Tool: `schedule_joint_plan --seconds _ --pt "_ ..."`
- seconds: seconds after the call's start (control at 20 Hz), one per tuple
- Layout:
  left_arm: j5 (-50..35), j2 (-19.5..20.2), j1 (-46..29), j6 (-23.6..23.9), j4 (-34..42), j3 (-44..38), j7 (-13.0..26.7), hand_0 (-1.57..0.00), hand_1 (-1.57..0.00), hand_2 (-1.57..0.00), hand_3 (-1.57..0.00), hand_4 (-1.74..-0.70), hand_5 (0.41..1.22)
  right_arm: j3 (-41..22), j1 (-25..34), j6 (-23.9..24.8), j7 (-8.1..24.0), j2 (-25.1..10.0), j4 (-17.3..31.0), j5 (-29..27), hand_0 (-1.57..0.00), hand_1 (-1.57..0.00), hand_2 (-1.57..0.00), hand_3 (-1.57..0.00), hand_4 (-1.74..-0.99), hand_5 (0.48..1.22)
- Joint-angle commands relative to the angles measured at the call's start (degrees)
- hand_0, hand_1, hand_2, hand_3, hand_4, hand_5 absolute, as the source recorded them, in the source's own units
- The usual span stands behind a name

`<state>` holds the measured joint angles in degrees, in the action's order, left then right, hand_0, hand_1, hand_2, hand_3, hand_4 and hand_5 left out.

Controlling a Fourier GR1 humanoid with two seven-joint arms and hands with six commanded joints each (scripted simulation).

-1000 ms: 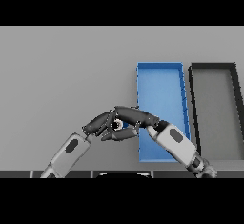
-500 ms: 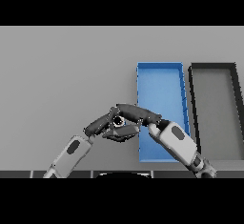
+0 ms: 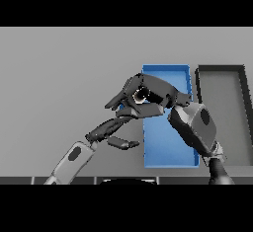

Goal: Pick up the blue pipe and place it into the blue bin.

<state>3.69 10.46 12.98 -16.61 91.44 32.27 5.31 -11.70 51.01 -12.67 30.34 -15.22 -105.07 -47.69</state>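
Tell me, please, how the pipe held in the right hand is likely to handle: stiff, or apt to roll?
Probably stiff: the pipe shows no sag in the right hand's curled fingers. Its round end suggests it may roll if dropped in the blue bin.

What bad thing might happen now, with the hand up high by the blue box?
Two things might go wrong. The right hand is curled round something small, hard to see, over the left edge of the blue bin; if it lets go here, the thing might land on the rim or outside on the table. The left hand lies close beneath, so the arms might bump.
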Motion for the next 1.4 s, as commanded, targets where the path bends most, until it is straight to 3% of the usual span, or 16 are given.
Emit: schedule_joint_plan --seconds 0.0,0.1,0.3,0.4,0.75,0.9,1.05,1.25,1.3,1.35 --pt "0.1 -0.2 0.1 0.1 0.4 0.3 0.2 0.0 0.0 0.0 0.0 -0.91 0.502 1.6 2.4 1.1 0.3 -0.9 0.4 -0.3 -1.57 -1.57 -1.57 -1.57 -1.72 1.127" --pt "0.3 0.7 -0.3 -0.1 0.6 0.0 -2.0 0.0 0.0 0.0 0.0 -0.91 0.499 4.7 6.0 3.5 -0.3 -1.9 3.8 1.0 -1.57 -1.57 -1.57 -1.57 -1.727 1.113" --pt "-0.3 0.6 -0.8 -0.6 0.9 0.2 -1.3 0.0 0.0 0.0 0.0 -0.91 0.491 10.3 10.0 5.5 -0.2 -4.9 14.1 7.8 -1.57 -1.57 -1.57 -1.57 -1.735 1.131" --pt "-1.0 0.7 -0.5 -0.5 1.1 -0.6 -1.1 0.0 0.0 0.0 0.0 -0.91 0.487 12.4 8.0 4.3 0.5 -6.9 17.5 11.2 -1.57 -1.57 -1.57 -1.57 -1.737 1.135" --pt "-1.4 0.6 -0.3 -0.4 0.7 -1.1 0.1 0.0 0.0 0.0 0.0 -0.89 0.478 15.2 -6.1 4.8 4.6 -4.8 20.6 19.5 -1.57 -1.57 -1.57 -1.57 -1.74 1.121" --pt "-1.2 0.3 0.1 -0.4 0.6 -1.0 -0.1 0.0 0.0 0.0 0.0 -0.89 0.47 12.0 -12.1 7.7 4.6 -6.1 21.8 18.2 -1.57 -1.57 -1.57 -1.57 -1.741 1.12" --pt "-1.0 0.6 -0.4 -0.4 1.1 -0.7 -1.1 0.0 0.0 0.0 0.0 -0.88 0.463 5.7 -17.1 11.3 4.6 -10.2 22.8 14.9 -1.57 -1.57 -1.57 -1.57 -1.741 1.122" --pt "-0.9 0.5 -0.8 -0.1 1.0 -0.7 -0.5 0.0 0.0 0.0 0.0 -0.88 0.46 1.0 -21.3 10.5 4.5 -12.6 24.3 14.8 -1.57 -1.57 -1.57 -1.57 -1.591 1.114" --pt "-1.1 0.8 -1.0 -0.4 1.1 -0.7 -0.7 0.0 0.0 0.0 0.0 -0.89 0.457 -2.9 -22.5 12.5 4.6 -14.8 25.8 12.7 -1.57 -1.57 -1.57 -1.33 -1.599 1.11" --pt "-0.9 0.7 -0.8 -0.3 0.8 -0.7 -0.6 0.0 0.0 0.0 0.0 -0.89 0.455 -6.9 -22.6 15.5 4.6 -17.1 27.1 9.4 -1.56 -1.46 -1.39 -1.12 -1.547 1.133"
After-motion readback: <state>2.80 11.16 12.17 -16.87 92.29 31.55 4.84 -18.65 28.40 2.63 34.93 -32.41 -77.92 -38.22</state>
